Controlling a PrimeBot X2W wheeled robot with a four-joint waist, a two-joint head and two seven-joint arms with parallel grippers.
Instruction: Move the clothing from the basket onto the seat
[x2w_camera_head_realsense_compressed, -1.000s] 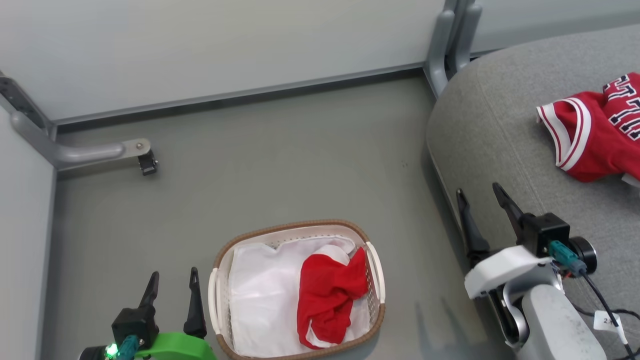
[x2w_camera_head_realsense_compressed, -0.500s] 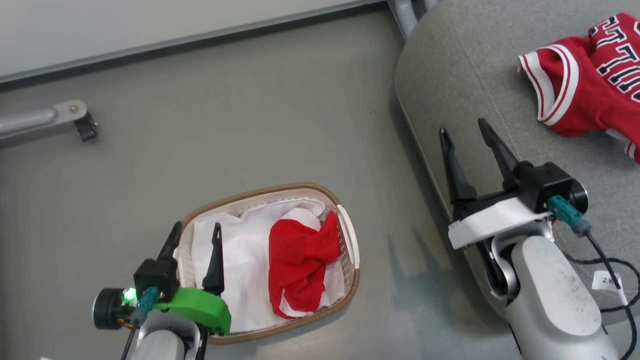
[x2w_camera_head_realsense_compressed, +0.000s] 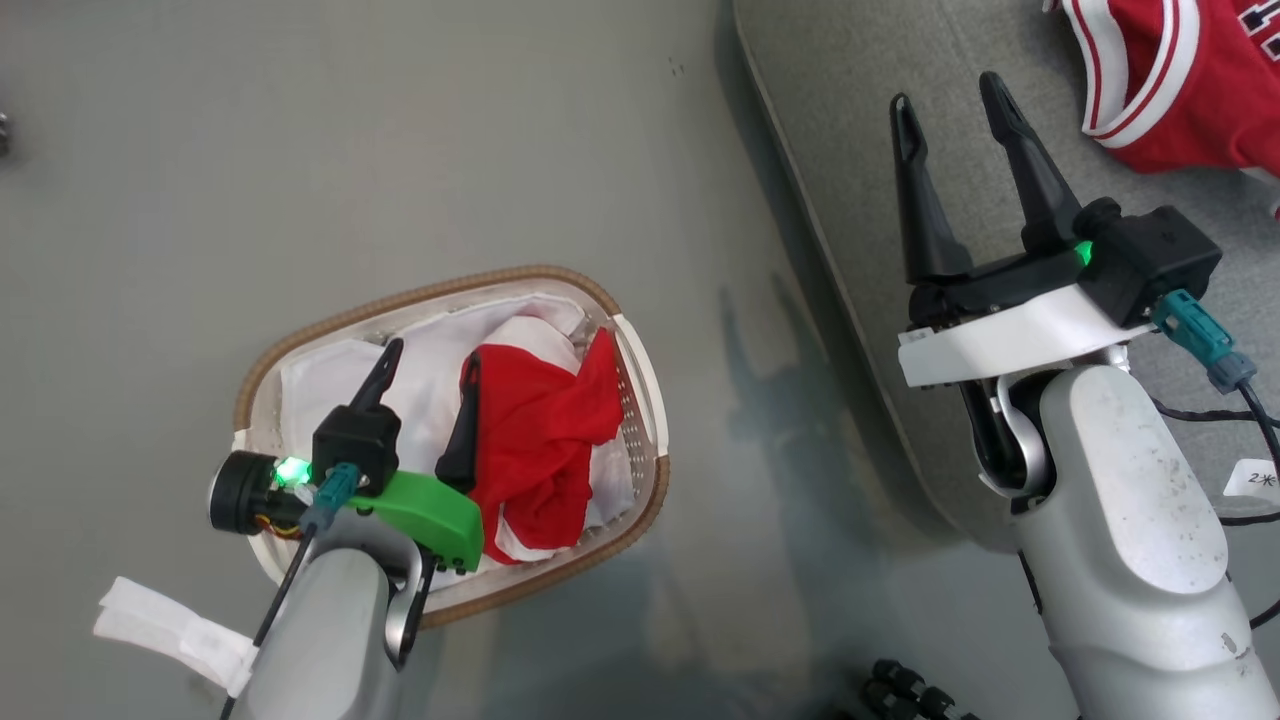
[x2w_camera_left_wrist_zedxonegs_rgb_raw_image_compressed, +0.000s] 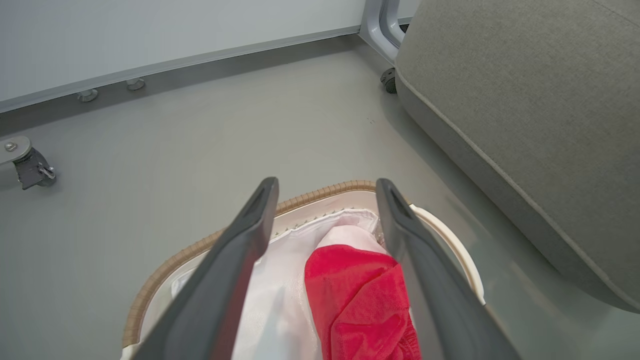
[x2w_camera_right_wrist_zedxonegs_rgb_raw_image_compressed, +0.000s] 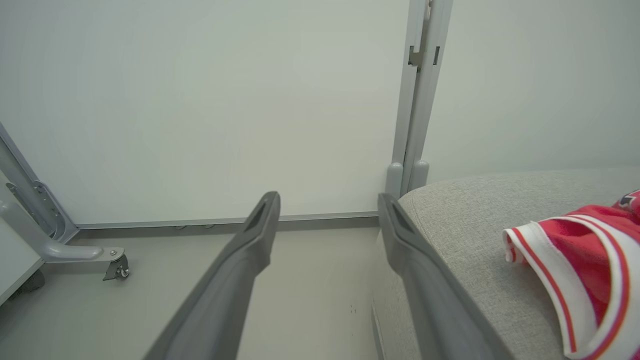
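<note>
so the left claw (x2w_camera_head_realsense_compressed: 432, 354) just swung in from the basket's (x2w_camera_head_realsense_compressed: 420, 292) 9 o'clock, spread over the red garment (x2w_camera_head_realsense_compressed: 545, 430). the jersey's (x2w_camera_head_realsense_compressed: 1160, 80) on the seat (x2w_camera_head_realsense_compressed: 830, 120), right claw (x2w_camera_head_realsense_compressed: 948, 90) spread too; last grab probably.

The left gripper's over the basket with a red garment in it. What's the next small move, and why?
Probably lower the left gripper onto the red garment in the basket and close on it. It stands open over the basket, holding nothing, and the jersey already lies on the seat, so this piece is what remains.
</note>
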